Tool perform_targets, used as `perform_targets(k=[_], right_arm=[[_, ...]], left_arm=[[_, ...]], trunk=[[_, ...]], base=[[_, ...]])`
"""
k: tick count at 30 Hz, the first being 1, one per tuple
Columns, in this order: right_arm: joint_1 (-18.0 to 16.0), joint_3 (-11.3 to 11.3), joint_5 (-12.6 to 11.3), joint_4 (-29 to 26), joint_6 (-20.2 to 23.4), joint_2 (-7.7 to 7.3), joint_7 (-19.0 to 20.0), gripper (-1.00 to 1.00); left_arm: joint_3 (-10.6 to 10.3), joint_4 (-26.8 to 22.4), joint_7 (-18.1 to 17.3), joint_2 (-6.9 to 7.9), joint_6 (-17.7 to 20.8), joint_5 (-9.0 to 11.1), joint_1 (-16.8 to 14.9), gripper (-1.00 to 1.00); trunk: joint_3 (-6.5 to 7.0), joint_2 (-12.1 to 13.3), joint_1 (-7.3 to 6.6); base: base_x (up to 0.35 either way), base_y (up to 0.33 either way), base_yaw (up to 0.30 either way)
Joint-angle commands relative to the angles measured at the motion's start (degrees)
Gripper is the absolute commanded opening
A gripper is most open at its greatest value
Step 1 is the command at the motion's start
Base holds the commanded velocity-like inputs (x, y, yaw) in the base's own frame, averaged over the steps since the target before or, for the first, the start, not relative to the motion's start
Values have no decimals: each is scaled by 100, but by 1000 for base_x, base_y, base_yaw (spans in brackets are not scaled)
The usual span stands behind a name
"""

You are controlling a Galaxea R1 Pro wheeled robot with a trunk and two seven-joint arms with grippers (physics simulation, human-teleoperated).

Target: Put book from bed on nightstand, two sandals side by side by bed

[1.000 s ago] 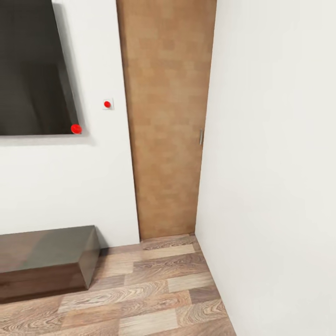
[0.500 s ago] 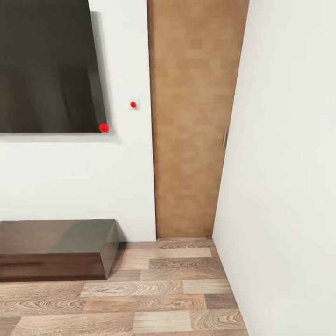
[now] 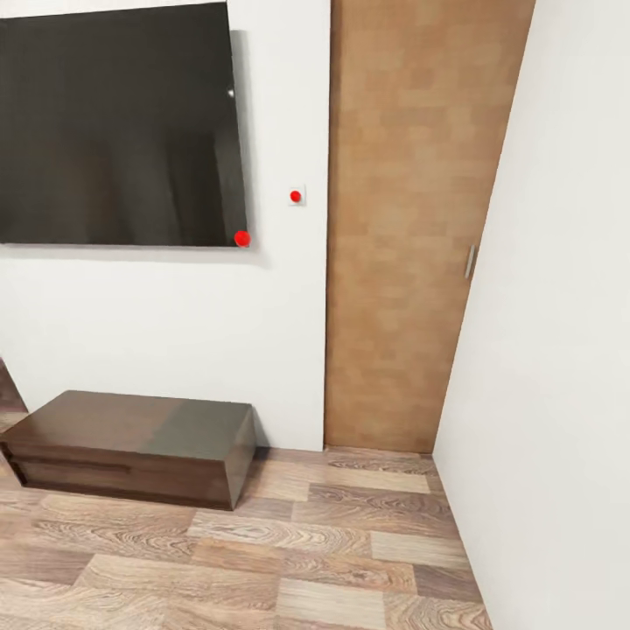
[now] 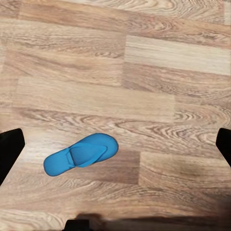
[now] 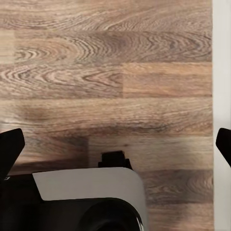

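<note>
Left wrist view showed the left claw [image 4: 115, 144] with its two dark fingertips [image 4: 9, 151] spread wide at the frame's sides, gripping nothing. Between them, on the wood-plank floor [image 4: 144, 57], lay one blue sandal [image 4: 81, 154], flat, strap side up, apart from both tips. Right wrist view showed the right claw [image 5: 115, 144] parted just as wide and empty, over the same planks, with a white and black part of the robot's body [image 5: 86, 197] beneath it and a white strip of wall [image 5: 221, 62] along one side. From the head view I saw a low dark brown cabinet [image 3: 131, 446] against the white wall, a large black screen [image 3: 118, 127] above it, a small switch with a red dot [image 3: 297, 196] beside that, and a tall light-brown wooden panel [image 3: 411, 219] in the corner.
</note>
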Motion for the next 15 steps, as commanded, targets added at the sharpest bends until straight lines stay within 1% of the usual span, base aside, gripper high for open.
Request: perform_targets(k=[1,12,15], right_arm=[[3,-11,-4,-8,-10,2,-2,100],[3,-11,-4,-7,-10,2,-2,100],[3,-11,-4,-8,-10,0,-2,100]], left_arm=[[1,-3,-4,-1,-10,3,0,100],[1,-3,2,-1,-10,3,1,100],[1,-3,2,-1,-10,3,1,100]], trunk=[[-4,-2,0],[-4,-2,0],[-4,-2,0]], base=[[0,0,283],[1,-1,283],[67,-64,283]])
